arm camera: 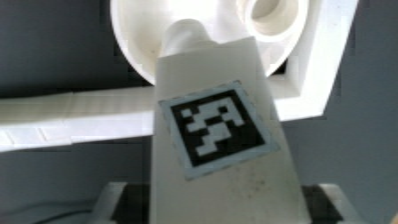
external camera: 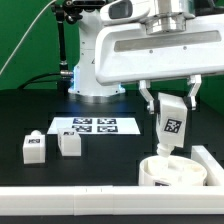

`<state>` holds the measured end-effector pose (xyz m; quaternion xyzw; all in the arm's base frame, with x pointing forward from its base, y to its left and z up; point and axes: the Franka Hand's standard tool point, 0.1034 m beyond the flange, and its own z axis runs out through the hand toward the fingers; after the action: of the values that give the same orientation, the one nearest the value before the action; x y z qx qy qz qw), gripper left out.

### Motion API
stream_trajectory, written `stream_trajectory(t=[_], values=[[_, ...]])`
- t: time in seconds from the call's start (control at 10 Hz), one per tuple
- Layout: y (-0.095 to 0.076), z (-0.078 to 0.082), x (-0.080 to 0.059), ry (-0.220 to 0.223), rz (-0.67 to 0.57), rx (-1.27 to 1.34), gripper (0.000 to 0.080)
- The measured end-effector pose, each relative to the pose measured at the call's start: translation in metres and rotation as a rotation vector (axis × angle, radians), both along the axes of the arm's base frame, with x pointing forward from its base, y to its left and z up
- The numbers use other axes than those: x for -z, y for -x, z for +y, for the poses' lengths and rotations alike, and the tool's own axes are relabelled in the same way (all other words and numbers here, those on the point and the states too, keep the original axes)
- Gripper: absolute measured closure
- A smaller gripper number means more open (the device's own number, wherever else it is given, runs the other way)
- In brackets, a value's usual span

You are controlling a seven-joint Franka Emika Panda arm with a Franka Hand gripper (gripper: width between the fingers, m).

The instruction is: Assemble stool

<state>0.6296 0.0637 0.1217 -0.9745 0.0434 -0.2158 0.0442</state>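
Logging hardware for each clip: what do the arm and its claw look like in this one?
The arm is glossy white with rounded shells, dark sections at its upper joints and a bluish glow near its base. The claw has a wide, boxy white body and two short white fingers. No lettering or markings can be made out on either.

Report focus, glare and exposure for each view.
Exterior view: fairly sharp, tags on the marker board distinct, but the white arm housing is nearly blown out against the dark table. Wrist view: soft overall; the held leg fills the frame, its tag slightly blurred, and the seat behind is washed out.
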Motion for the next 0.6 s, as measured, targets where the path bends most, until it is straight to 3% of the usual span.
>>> stream_trajectory(t=[0.1, 0.3, 0.5, 0.6], values=[[0.001, -0.003, 0.002, 0.003, -0.005, -0.001, 0.0472], [-0.009, -0.021, -0.002, -0.035, 0.019, 0.03, 0.0472], [-0.014, -0.023, 0.001, -0.064, -0.021, 0.031, 0.0472], [-0.015, -0.016, 0.002, -0.078, -0.033, 0.044, 0.0472]])
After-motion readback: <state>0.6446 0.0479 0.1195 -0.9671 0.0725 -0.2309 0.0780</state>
